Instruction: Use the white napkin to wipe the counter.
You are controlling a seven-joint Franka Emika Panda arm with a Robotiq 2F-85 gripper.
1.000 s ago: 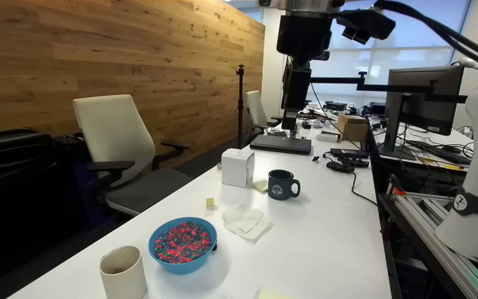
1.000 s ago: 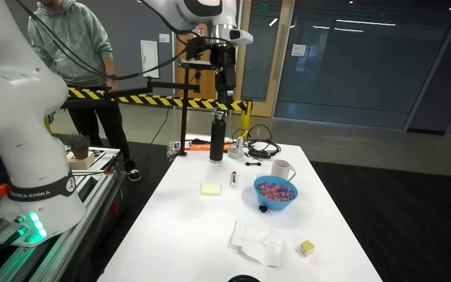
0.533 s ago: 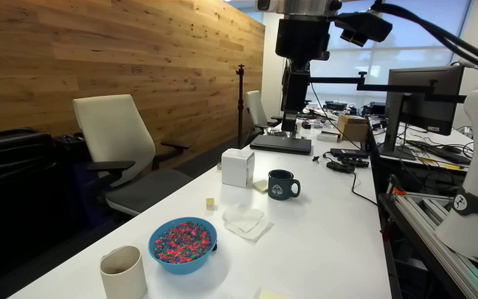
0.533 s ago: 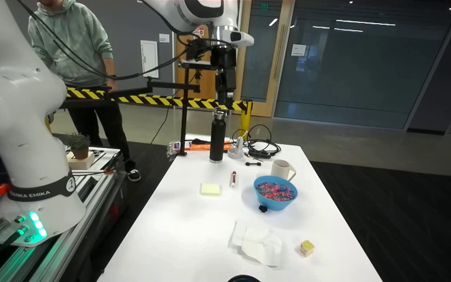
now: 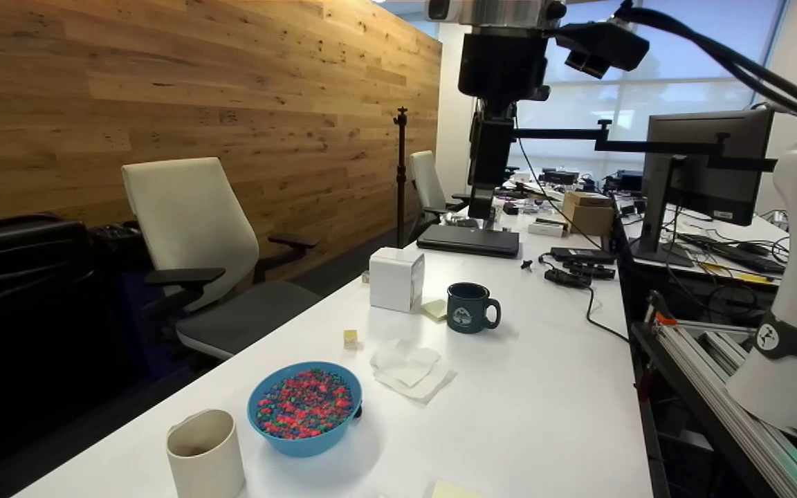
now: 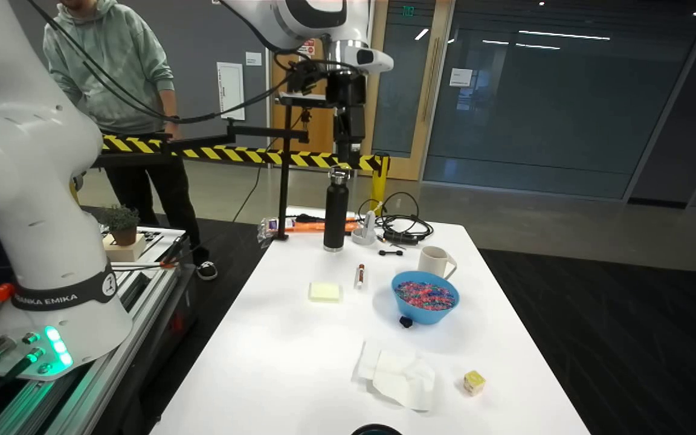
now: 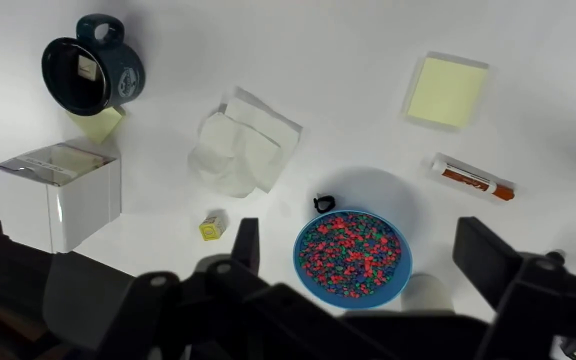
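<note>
One claw (image 7: 360,245): hanging high over the desk (image 5: 544,408) in both exterior views, its two fingers (image 7: 248,245) spread wide, with nothing held.
White napkin (image 7: 245,150): lying on the desk well below, rumpled, in overlapping layers, and apart from the claw.
Way to go: from where I stand, the whole move turns on this offset. In the wrist view the napkin sits above and to the left of the gap between the fingers; the blue bowl (image 7: 388,290) is what shows in that gap.
Dark mug (image 7: 122,60): it marks that left-hand side, so my guess is the claw must shift toward the mug as well as drop a long way.
Long axis: none I can pick out, the outline being too uneven; the claw's own spread runs side to side in the wrist view.
Shadowed edge: along the napkin's upper border there, probably a fold standing off the desk and the likeliest pinch.
Yellow block (image 7: 211,229): near the napkin, not touching; a loose wipe might knock it.
</note>
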